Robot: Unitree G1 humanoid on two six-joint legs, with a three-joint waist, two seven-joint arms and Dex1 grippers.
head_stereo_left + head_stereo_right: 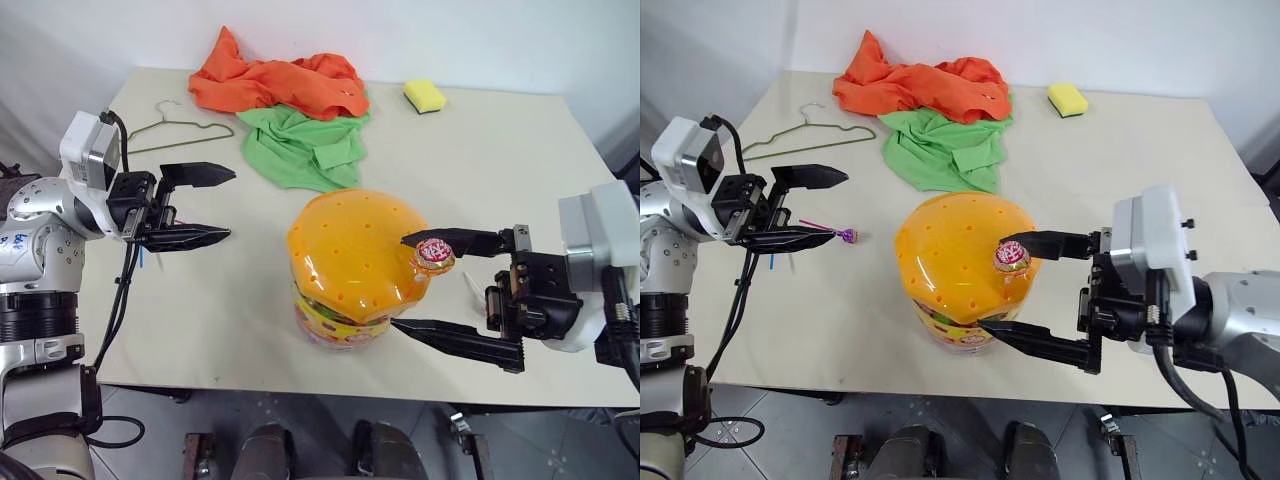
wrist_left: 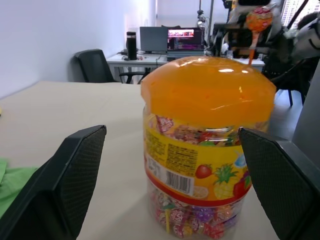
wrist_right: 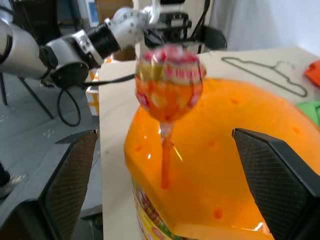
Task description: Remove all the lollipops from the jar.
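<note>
The jar (image 1: 350,270), a clear tub with an orange domed lid (image 2: 207,90), stands near the table's front edge. One lollipop (image 1: 434,254) in a red-and-white wrapper stands upright with its orange stick (image 3: 165,160) in a hole on the lid's right side. My right gripper (image 1: 398,282) is open and level. Its fingers (image 3: 272,170) straddle the lollipop (image 3: 169,85) without touching it. Left of the jar, my left gripper (image 1: 232,205) hangs open and empty, pointing at the jar. A purple lollipop (image 1: 847,236) lies on the table by its lower finger. More wrapped candies fill the tub (image 2: 190,220).
An orange cloth (image 1: 280,85) and a green cloth (image 1: 305,145) lie bunched at the back of the table. A yellow sponge (image 1: 424,95) sits at the back right, a wire hanger (image 1: 180,130) at the back left. A blue stick (image 1: 771,260) shows under my left hand.
</note>
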